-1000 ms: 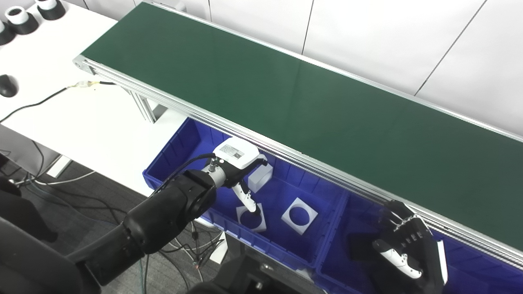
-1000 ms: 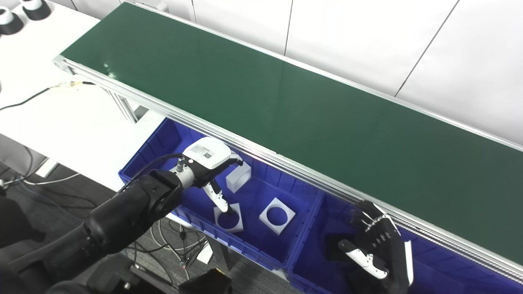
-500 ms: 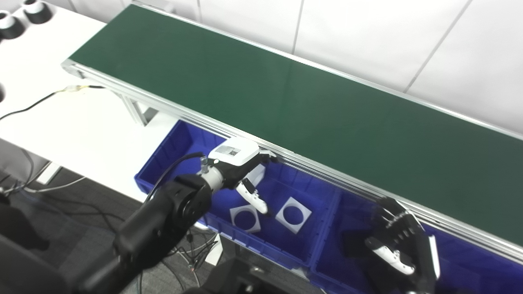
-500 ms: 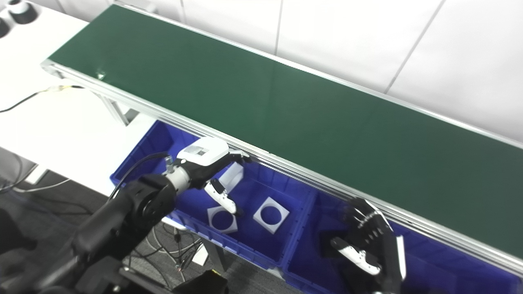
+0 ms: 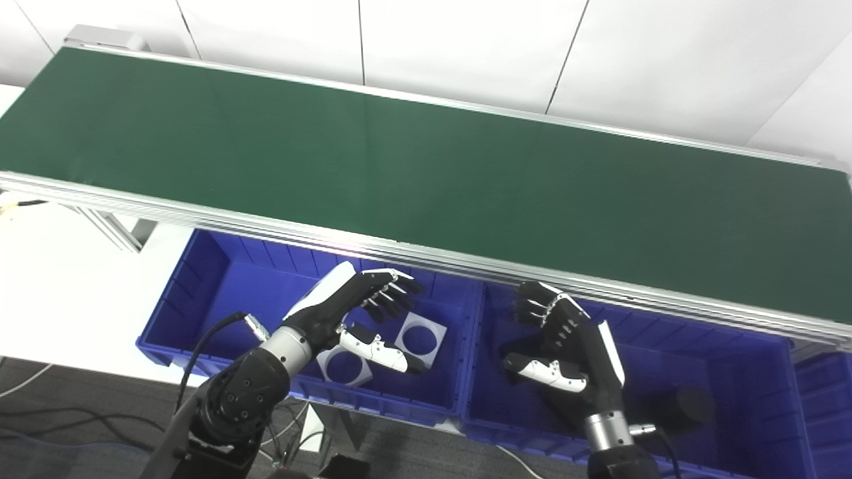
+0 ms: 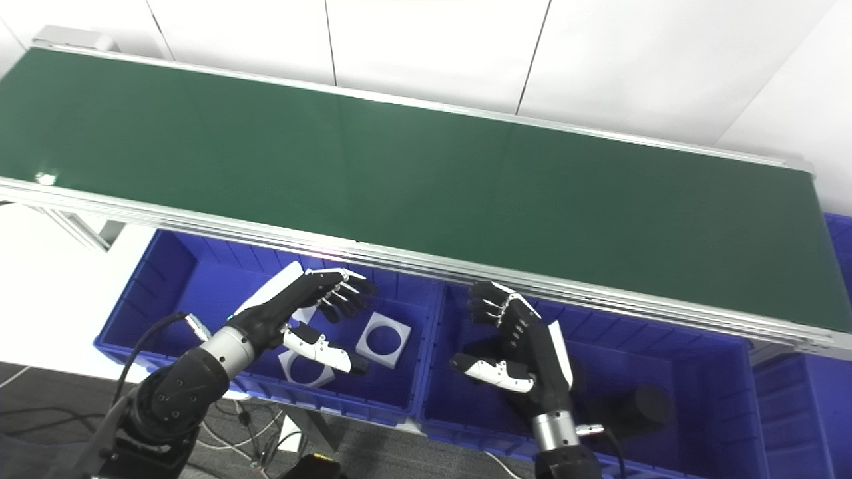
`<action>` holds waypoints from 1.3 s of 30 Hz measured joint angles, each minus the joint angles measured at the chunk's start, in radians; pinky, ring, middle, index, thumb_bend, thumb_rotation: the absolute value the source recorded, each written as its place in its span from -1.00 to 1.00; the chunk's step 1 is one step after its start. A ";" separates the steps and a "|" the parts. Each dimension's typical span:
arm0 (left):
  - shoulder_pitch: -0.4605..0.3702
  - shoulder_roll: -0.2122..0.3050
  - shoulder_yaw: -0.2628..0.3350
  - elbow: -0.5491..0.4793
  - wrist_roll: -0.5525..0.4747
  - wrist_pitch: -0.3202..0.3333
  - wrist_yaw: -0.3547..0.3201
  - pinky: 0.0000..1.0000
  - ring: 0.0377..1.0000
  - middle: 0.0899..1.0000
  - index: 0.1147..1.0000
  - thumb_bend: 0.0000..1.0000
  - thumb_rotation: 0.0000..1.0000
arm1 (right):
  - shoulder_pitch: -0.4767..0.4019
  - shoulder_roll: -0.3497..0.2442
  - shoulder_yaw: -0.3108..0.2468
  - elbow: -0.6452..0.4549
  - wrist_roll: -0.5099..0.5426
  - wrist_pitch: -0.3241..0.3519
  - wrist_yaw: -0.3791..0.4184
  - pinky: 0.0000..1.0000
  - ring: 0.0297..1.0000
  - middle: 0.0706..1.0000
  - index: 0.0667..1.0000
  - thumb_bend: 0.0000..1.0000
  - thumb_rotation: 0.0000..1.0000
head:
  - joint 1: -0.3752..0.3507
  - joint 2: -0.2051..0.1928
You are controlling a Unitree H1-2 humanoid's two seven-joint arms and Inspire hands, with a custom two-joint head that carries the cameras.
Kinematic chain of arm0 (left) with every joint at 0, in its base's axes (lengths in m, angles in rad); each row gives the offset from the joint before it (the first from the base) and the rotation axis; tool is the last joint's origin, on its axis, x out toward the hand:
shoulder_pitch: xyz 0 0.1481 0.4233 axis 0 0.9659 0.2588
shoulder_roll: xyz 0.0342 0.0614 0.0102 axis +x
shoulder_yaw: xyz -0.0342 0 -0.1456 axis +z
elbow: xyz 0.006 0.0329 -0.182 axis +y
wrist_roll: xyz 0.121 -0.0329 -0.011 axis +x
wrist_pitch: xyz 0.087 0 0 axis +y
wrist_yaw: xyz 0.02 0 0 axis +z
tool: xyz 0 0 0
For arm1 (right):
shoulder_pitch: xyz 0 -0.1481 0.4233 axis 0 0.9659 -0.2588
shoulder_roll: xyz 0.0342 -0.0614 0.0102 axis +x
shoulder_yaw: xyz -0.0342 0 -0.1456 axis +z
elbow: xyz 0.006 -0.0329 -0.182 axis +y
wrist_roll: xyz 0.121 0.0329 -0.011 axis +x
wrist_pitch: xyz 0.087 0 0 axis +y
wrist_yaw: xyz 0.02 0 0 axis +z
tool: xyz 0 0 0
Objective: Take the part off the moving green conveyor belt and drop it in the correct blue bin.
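While the green conveyor belt point(image 5: 426, 173) runs bare and smooth between its aluminium rails, white square parts with round holes point(image 5: 419, 338) lie flat in the left blue bin point(image 5: 180, 293). The left hand point(image 5: 353, 313) hovers above them, fingers partly curled, holding nothing. The right hand point(image 5: 566, 339) hangs likewise empty over the right blue bin point(image 5: 732, 346), near a dark cylinder point(image 5: 682, 407).
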 measured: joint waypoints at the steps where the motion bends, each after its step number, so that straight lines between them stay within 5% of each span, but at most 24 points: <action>1: 0.000 0.001 0.001 0.016 -0.014 -0.021 0.010 0.18 0.31 0.37 0.43 1.00 -0.47 | 0.000 0.005 0.006 0.001 -0.013 0.000 -0.010 0.28 0.39 0.47 0.43 0.77 -0.48 | -0.021 -0.006; 9: 0.001 0.003 0.002 0.204 -0.071 -0.191 0.110 0.14 0.30 0.35 0.41 0.99 -0.59 | -0.001 0.023 0.064 0.040 -0.104 0.000 -0.104 0.26 0.38 0.46 0.41 0.80 -0.44 | -0.130 -0.070; 16: -0.020 0.010 -0.019 0.419 -0.051 -0.320 0.208 0.18 0.32 0.37 0.37 1.00 -0.64 | -0.003 0.019 0.107 0.071 -0.122 0.000 -0.172 0.24 0.38 0.47 0.43 0.80 -0.40 | -0.132 -0.130; 25: -0.058 0.006 -0.049 0.554 -0.015 -0.370 0.262 0.24 0.39 0.46 0.42 1.00 -0.62 | -0.004 0.008 0.166 0.110 -0.132 0.000 -0.247 0.25 0.39 0.46 0.42 0.78 -0.43 | -0.204 -0.215; 30: -0.056 0.009 -0.051 0.552 -0.024 -0.372 0.262 0.27 0.42 0.49 0.43 1.00 -0.60 | -0.015 0.000 0.188 0.120 -0.127 0.000 -0.269 0.27 0.41 0.46 0.42 0.78 -0.43 | -0.175 -0.207; 39: -0.052 -0.009 -0.097 0.510 0.010 -0.365 0.270 0.25 0.37 0.43 0.41 1.00 -0.60 | -0.008 -0.050 0.180 0.086 -0.075 -0.001 -0.238 0.28 0.40 0.46 0.43 0.77 -0.43 | 0.085 -0.106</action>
